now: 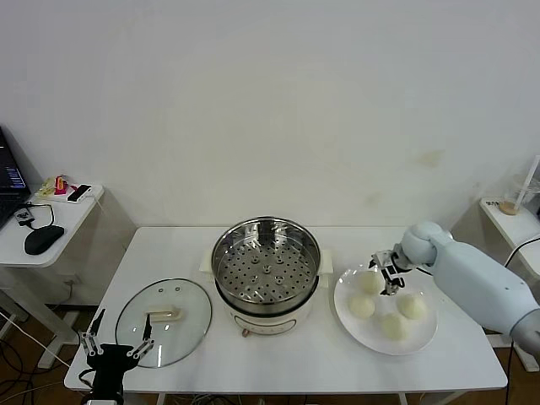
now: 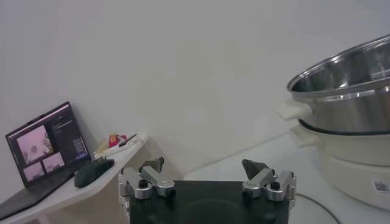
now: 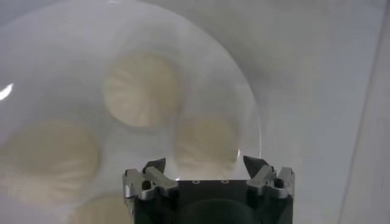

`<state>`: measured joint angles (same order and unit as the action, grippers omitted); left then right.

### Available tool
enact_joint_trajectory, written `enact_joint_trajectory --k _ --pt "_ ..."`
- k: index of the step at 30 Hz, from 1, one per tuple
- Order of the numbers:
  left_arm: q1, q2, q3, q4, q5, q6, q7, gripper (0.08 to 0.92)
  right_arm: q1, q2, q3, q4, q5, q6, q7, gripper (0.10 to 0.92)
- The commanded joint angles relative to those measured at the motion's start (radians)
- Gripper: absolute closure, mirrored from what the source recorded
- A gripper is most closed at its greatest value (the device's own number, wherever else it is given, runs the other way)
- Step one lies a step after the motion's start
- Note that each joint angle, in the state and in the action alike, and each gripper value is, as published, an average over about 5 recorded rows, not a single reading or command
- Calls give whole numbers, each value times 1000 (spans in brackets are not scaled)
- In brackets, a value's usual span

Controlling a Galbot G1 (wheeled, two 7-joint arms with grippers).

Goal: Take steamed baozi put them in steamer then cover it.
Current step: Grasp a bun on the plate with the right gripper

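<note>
Several cream-white steamed baozi (image 1: 361, 307) lie on a white plate (image 1: 354, 331) at the table's right. My right gripper (image 1: 390, 274) hangs low over the plate's far side. In the right wrist view it (image 3: 205, 164) is open, its fingertips (image 3: 256, 164) standing either side of one baozi (image 3: 206, 143) without touching it. The steel steamer (image 1: 266, 270) stands uncovered at the table's centre with its perforated tray bare. The glass cover (image 1: 163, 321) lies flat on the table to its left. My left gripper (image 1: 118, 342) waits open at the front left corner, beside the cover.
A side table (image 1: 51, 224) at the left carries a black mouse (image 1: 42, 240) and a laptop (image 2: 46, 149). Another small stand (image 1: 510, 215) is at the far right. The steamer (image 2: 347, 91) rises well to the right of the left gripper (image 2: 205, 165).
</note>
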<state>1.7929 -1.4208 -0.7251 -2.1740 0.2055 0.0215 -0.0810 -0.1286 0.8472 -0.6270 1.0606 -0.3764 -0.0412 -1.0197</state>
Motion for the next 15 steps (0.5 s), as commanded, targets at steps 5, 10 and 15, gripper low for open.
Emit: enact_joint_trajectory --k 5,10,15 --pt "3 3 -8 -4 2 6 0 177 25 38 -38 -49 4 -6 2 396" --pt "2 2 -7 -5 1 7 -2 177 35 15 -55 -6 40 -15 -22 445" --pt "0 6 -5 -4 0 7 -2 177 94 -53 -91 86 108 -24 -53 451"
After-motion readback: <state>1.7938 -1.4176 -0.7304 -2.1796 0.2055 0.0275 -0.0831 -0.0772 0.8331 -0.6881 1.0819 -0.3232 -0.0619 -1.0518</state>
